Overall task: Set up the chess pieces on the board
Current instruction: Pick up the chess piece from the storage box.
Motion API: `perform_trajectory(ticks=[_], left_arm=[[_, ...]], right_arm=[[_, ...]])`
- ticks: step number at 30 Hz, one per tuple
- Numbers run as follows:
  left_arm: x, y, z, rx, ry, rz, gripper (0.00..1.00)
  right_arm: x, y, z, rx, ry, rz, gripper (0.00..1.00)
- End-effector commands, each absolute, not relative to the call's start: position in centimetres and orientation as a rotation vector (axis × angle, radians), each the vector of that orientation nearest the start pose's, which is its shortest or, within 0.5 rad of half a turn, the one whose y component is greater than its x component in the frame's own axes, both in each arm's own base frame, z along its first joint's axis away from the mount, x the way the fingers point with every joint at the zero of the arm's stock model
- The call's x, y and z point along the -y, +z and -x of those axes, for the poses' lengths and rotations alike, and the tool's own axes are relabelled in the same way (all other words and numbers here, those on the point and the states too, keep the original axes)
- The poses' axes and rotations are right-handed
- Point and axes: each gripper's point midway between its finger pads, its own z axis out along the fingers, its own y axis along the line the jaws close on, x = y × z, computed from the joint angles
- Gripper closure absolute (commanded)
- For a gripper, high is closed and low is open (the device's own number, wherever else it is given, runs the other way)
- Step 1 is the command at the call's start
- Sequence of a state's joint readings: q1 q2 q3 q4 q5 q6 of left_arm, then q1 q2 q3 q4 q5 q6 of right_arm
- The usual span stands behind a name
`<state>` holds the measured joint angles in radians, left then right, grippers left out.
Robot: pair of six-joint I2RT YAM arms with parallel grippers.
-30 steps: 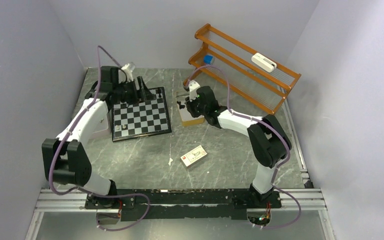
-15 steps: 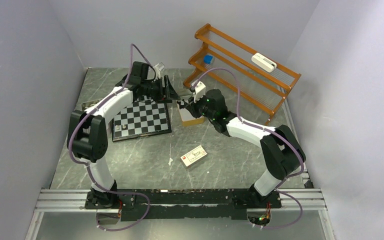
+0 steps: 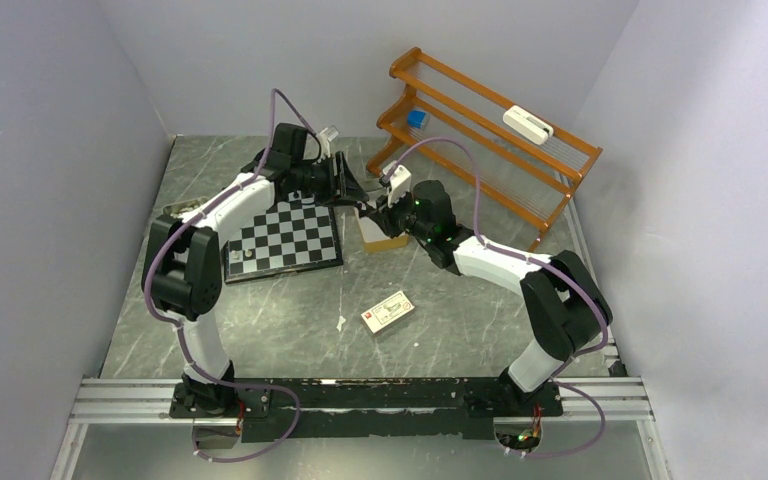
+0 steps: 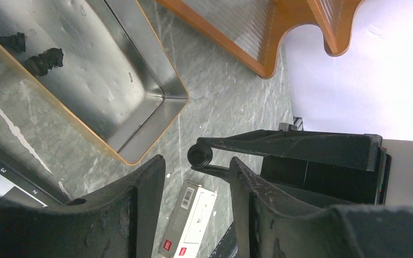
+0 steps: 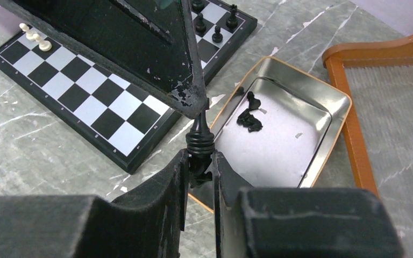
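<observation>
My right gripper is shut on a black chess piece and holds it above the near edge of a metal tin. My left gripper is open. Its fingertips flank the base of that piece without touching it. In the top view the left gripper and right gripper meet between the board and the tin. The checkered board carries a few black pieces at its far edge and pale pawns. Black pieces lie in the tin.
An orange wooden rack stands at the back right, holding a blue block and a white object. A small white card box lies on the marble table, also in the left wrist view.
My left arm has swung from above the board's back right part across to the right gripper. My right gripper has risen a little from the tin with the black piece.
</observation>
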<state>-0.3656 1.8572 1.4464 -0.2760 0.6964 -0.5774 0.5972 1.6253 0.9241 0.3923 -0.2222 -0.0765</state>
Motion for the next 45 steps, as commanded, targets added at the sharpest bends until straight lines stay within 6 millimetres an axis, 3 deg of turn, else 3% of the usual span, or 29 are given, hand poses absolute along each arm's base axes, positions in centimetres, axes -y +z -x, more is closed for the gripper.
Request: perform_trajectory(ticks=[1, 9, 22, 28, 35, 45], left_arm=[[29.8, 18.3, -39.6, -2.347, -1.314, -0.192, 0.48], [30.0, 18.0, -39.3, -2.359, -1.321, -0.200, 0.51], [30.3, 18.2, -39.1, -2.350, -1.358, -0.217, 0.75], [30.3, 18.0, -39.3, -2.361, -1.345, -0.220, 0.69], [30.6, 18.1, -39.3, -2.352, -1.371, -0.224, 0.77], [30.2, 19.8, -40.5, -2.316, -1.302, -0.218, 0.91]], right_arm=[[-30.0, 17.3, -38.0, -1.672, 0.564, 0.774, 0.82], [-30.2, 17.1, -37.8, -1.675, 0.579, 0.783, 0.82], [-30.2, 16.6, -37.8, -1.686, 0.576, 0.794, 0.81], [-30.3, 16.5, -37.8, -1.682, 0.576, 0.797, 0.81], [-30.3, 16.2, -37.7, -1.689, 0.579, 0.803, 0.81], [-29.9, 14.7, -38.2, -1.726, 0.543, 0.794, 0.74]])
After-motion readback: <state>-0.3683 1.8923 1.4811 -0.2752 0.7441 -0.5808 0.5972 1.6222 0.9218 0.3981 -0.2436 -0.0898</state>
